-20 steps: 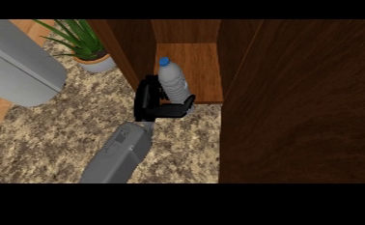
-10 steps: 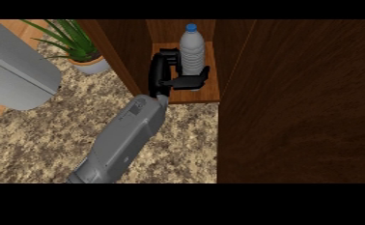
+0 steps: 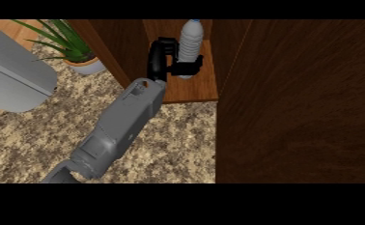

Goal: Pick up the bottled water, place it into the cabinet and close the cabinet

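While its fingers curl around the water bottle (image 3: 189,45), the left hand (image 3: 160,61) holds it upright over the cabinet's (image 3: 299,98) wooden shelf (image 3: 191,88).

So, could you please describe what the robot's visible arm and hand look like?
One forearm shows: a light grey, boxy, smooth shell that widens toward the wrist, with a small orange mark near its upper end. Its hand is matte black, with slim fingers and a curved black wrist piece. No cables or lettering show.
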